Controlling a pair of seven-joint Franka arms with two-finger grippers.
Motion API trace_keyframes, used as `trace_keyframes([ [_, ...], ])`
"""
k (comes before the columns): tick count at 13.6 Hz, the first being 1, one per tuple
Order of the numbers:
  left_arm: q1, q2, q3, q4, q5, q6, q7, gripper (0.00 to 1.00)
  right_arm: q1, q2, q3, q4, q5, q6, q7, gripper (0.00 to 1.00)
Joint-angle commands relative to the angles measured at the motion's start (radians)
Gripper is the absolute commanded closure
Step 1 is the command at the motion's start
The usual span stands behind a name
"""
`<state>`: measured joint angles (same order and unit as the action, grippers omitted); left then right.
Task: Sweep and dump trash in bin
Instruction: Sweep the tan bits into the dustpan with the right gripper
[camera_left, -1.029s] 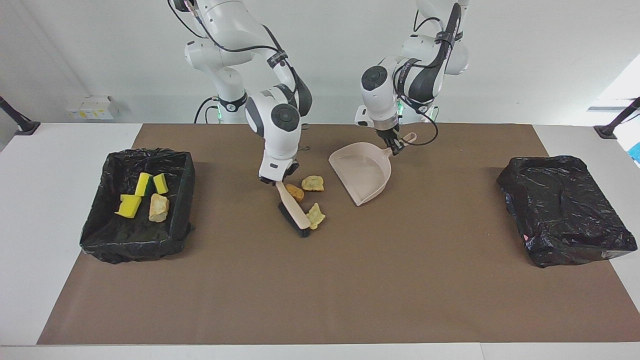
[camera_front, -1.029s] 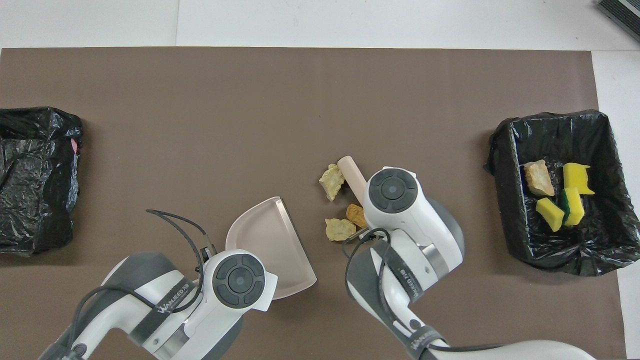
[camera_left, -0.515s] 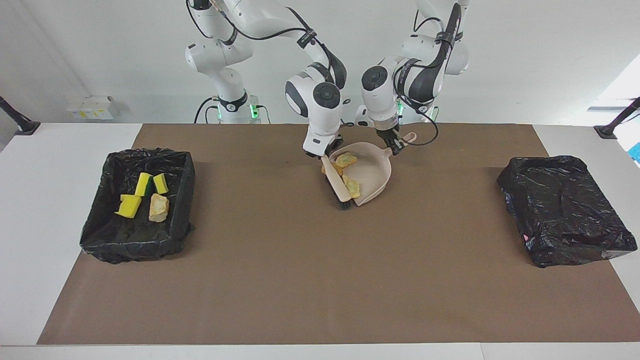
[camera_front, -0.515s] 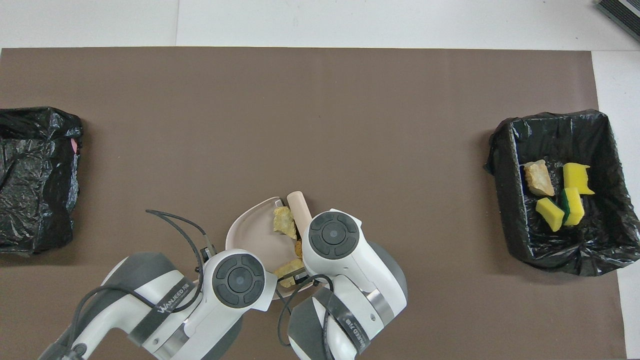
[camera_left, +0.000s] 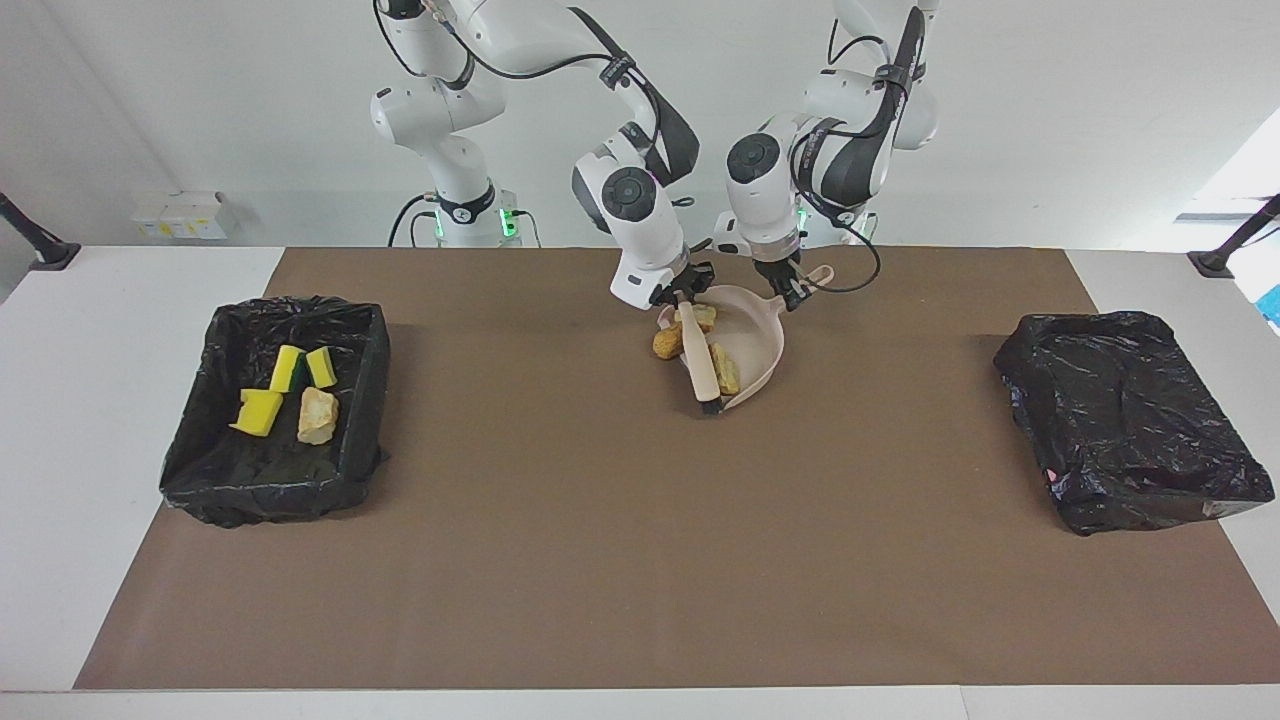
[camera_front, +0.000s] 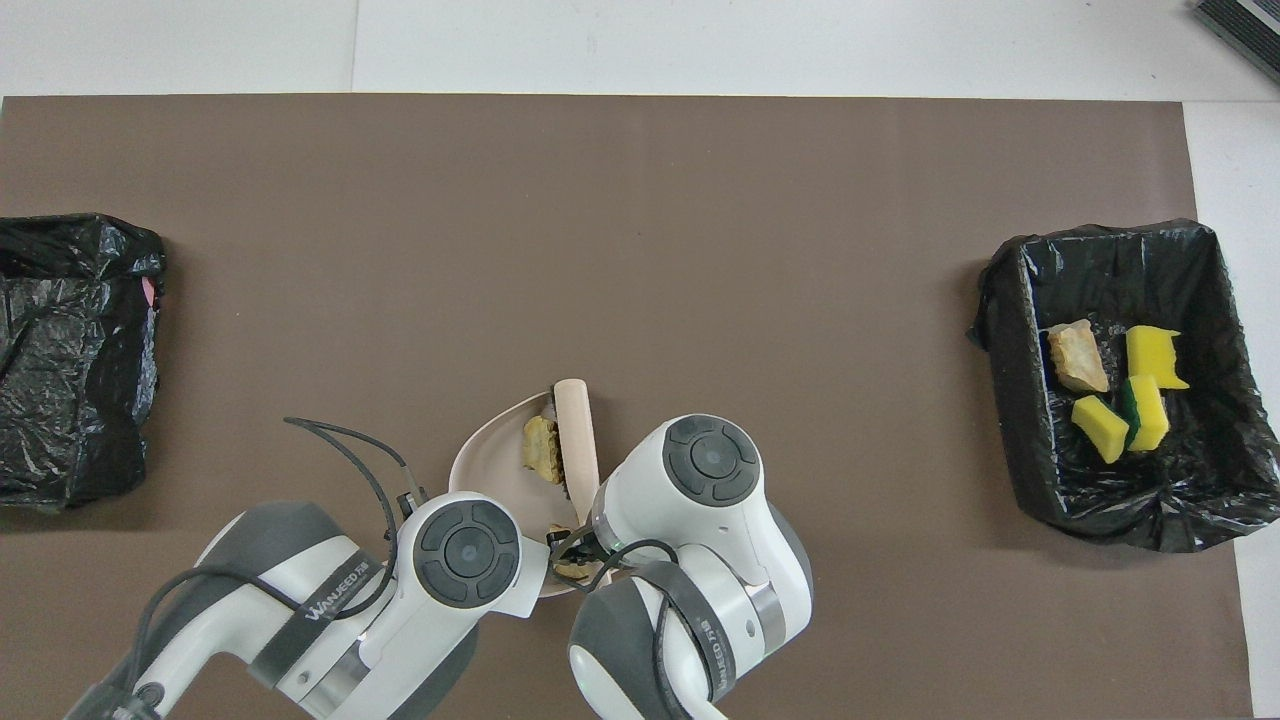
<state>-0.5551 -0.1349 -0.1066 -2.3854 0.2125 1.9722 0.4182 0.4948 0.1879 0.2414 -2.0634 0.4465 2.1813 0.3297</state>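
Seven trash scraps: four in bin (camera_left: 200, 440), three by dustpan (camera_left: 765, 335). Orange lump (camera_left: 667, 342) outside brush (camera_left: 697, 362). Right tool (camera_left: 678, 292) grips brush; left tool (camera_left: 790, 292) grips dustpan.

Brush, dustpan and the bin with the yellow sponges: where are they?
brush (camera_left: 697, 362), facing view, middle of its beige back.
dustpan (camera_left: 765, 345), facing view, bare pan floor by the rim.
bin (camera_left: 368, 350), facing view, black-lined side wall.

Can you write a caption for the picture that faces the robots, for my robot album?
Right gripper brushes bread-like scraps into the dustpan that the left gripper holds.
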Motion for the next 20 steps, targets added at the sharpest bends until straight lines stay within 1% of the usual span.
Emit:
trace_keyframes([
  [1, 0.023, -0.006, 0.001, -0.009, -0.012, 0.037, 0.060, 1.00, -0.033, -0.083, -0.001, -0.009, 0.023, -0.036, 0.008, 1.00],
  [4, 0.023, -0.006, 0.002, -0.011, -0.012, 0.040, 0.067, 1.00, -0.113, -0.148, -0.005, 0.006, -0.015, -0.205, 0.006, 1.00],
  [5, 0.023, -0.006, 0.002, -0.011, -0.012, 0.040, 0.074, 1.00, -0.133, -0.159, -0.005, -0.006, -0.055, -0.259, 0.017, 1.00],
  [6, 0.023, -0.006, 0.002, -0.011, -0.012, 0.040, 0.077, 1.00, -0.146, -0.186, -0.005, -0.045, -0.093, -0.274, 0.017, 1.00],
  [8, 0.023, -0.008, 0.001, -0.012, -0.012, 0.040, 0.074, 1.00, -0.150, -0.247, -0.005, -0.151, -0.118, -0.265, -0.001, 1.00],
  [10, 0.021, -0.008, 0.001, -0.015, -0.012, 0.037, 0.074, 1.00, -0.134, -0.272, 0.001, -0.213, -0.153, -0.267, -0.024, 1.00],
  [11, 0.021, -0.008, 0.001, -0.017, -0.012, 0.039, 0.074, 1.00, -0.124, -0.268, 0.004, -0.222, -0.153, -0.261, -0.023, 1.00],
  [14, 0.023, -0.008, 0.001, -0.017, -0.018, 0.039, 0.076, 1.00, -0.043, -0.242, 0.006, -0.224, -0.131, -0.203, -0.029, 1.00],
  [16, 0.023, -0.008, 0.001, -0.018, -0.021, 0.039, 0.077, 1.00, 0.005, -0.239, 0.006, -0.218, -0.037, -0.138, -0.034, 1.00],
  [18, 0.024, -0.008, 0.001, -0.018, -0.021, 0.040, 0.077, 1.00, 0.014, -0.226, 0.006, -0.210, 0.078, -0.082, -0.041, 1.00],
  [20, 0.024, -0.008, 0.001, -0.018, -0.021, 0.040, 0.077, 1.00, 0.008, -0.220, 0.004, -0.202, 0.092, -0.092, -0.043, 1.00],
])
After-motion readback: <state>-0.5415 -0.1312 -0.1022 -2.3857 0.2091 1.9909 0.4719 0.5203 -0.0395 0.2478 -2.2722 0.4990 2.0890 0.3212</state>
